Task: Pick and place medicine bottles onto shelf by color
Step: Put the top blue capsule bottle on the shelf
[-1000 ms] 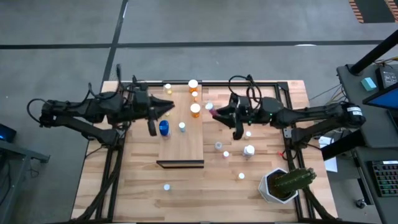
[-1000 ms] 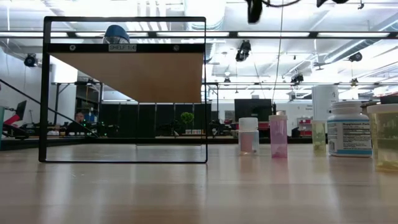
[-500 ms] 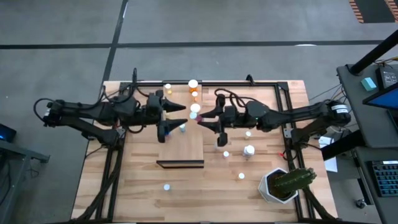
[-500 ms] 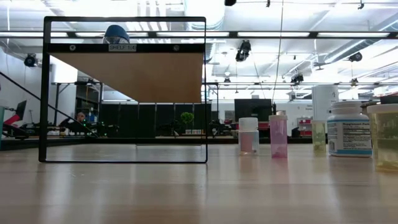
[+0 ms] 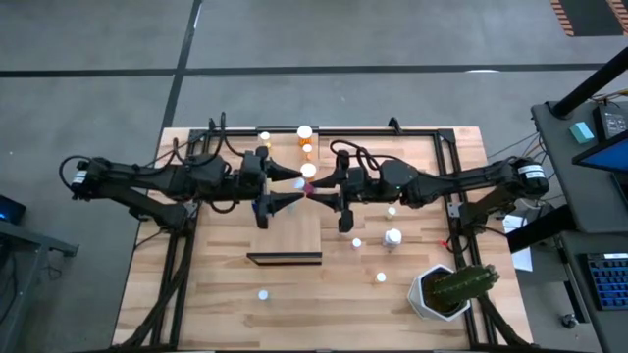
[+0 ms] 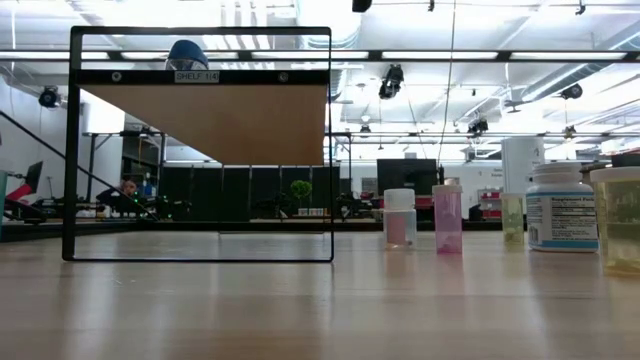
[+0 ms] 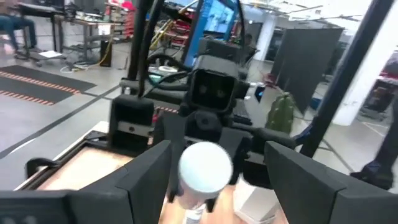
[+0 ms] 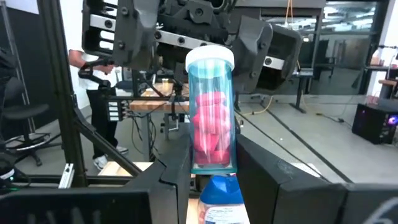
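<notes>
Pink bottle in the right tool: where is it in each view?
High: pink bottle, centre, in right tool.
Low: not in it.
Left wrist: likely its white cap, end-on, bottom centre.
Right wrist: centre, upright.
Shared landmark: open left tool.

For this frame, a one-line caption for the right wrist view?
Right gripper holds a pink-filled medicine bottle upright, facing the left arm.

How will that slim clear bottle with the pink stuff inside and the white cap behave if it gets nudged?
The slim clear plastic bottle with pink contents and a white cap, gripped by the right gripper, is tall and narrow, so it probably tips easily. Its smooth round wall would likely roll once down. It looks small and only partly filled, so probably light.
</notes>
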You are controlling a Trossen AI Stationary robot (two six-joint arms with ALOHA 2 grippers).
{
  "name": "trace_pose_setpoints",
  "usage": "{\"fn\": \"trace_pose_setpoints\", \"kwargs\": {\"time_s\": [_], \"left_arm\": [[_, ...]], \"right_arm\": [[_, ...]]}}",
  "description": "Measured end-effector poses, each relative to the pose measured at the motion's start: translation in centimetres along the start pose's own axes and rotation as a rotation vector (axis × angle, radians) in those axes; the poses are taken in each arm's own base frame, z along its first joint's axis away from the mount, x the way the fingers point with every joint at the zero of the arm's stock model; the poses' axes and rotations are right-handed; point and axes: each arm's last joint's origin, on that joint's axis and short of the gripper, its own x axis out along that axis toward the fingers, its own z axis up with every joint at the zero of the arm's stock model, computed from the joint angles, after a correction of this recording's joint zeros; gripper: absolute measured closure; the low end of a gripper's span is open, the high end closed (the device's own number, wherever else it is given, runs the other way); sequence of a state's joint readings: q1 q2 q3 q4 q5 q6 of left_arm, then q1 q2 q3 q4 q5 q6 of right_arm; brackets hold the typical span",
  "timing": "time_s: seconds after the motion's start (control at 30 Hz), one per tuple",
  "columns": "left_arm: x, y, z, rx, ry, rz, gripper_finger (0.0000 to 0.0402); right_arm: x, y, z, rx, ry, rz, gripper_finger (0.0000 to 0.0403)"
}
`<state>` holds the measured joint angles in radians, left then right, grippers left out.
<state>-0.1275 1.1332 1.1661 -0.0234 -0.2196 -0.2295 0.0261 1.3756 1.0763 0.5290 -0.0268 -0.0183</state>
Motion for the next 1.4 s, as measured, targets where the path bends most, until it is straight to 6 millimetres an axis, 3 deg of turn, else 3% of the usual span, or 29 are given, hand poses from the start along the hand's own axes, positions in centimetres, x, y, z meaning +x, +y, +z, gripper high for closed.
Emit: {"fn": "trace_pose_setpoints", "kwargs": {"time_s": [0.2,0.7,0.9,1.23,1.4], "left_arm": [[0.0,0.3,0.1,0.009,-0.008,0.029,0.0169],[0.6,0.3,-0.6,0.004,0.014,0.034,0.0309],[0.5,0.4,-0.6,-0.003,0.016,0.035,0.0307],[-0.3,0.5,-0.3,0.0,0.038,0.039,0.0306],[-2.2,0.8,-0.7,0.006,0.217,0.078,0.0306]], "right_arm": [[0.0,0.0,0.1,0.0,-0.002,-0.001,0.0305],[0.0,0.0,-0.1,0.045,0.002,-0.001,0.0305],[0.0,0.0,-0.1,0.047,0.003,-0.001,0.0296],[-0.2,0.0,-0.1,0.1,0.041,-0.003,0.0216],[-1.3,0.0,0.7,0.114,0.087,-0.009,0.0192]]}}
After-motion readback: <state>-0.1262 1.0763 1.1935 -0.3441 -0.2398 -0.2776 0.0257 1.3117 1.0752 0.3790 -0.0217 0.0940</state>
